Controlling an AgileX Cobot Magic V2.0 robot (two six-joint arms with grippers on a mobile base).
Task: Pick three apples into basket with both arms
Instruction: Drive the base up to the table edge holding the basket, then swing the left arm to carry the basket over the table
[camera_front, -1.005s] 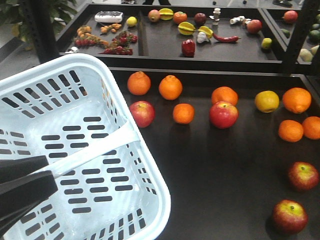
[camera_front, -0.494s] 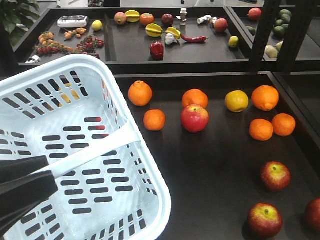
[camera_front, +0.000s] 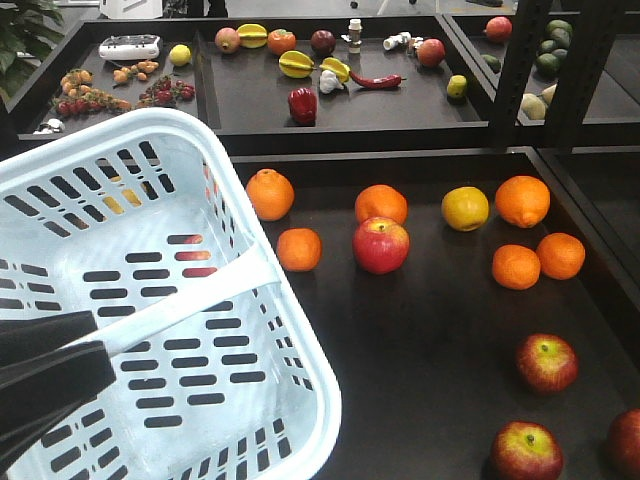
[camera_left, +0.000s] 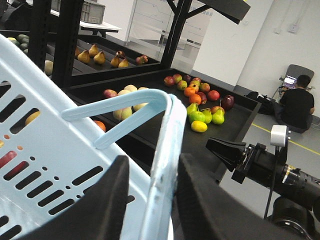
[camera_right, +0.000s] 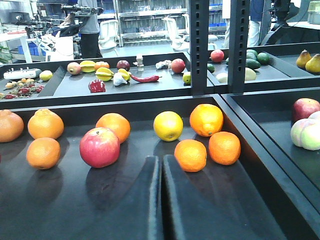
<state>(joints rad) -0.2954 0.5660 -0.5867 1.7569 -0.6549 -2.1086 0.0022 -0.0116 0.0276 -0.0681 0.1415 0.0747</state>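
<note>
The pale blue basket (camera_front: 150, 300) fills the left of the front view and has nothing inside. My left gripper (camera_front: 100, 350) is shut on its flat handle band, and the left wrist view shows the black fingers (camera_left: 115, 190) on either side of the band (camera_left: 162, 150). Three dark red apples (camera_front: 547, 362) (camera_front: 526, 452) (camera_front: 625, 440) lie on the black shelf at the lower right. My right gripper (camera_right: 161, 160) is shut and holds nothing. It hovers low over the shelf, with a brighter red apple (camera_right: 100, 147) ahead on its left.
Oranges (camera_front: 381, 204) (camera_front: 299, 249) (camera_front: 516, 266), a yellow fruit (camera_front: 465, 208) and the bright red apple (camera_front: 381, 245) are spread over the near shelf. A raised divider and a black upright post (camera_front: 510, 70) separate it from the far trays of mixed produce. A further tray lies to the right.
The shelf contents have slid left in the front view, and a third dark apple has come into sight at the lower right. The basket and left gripper keep their place in the frame.
</note>
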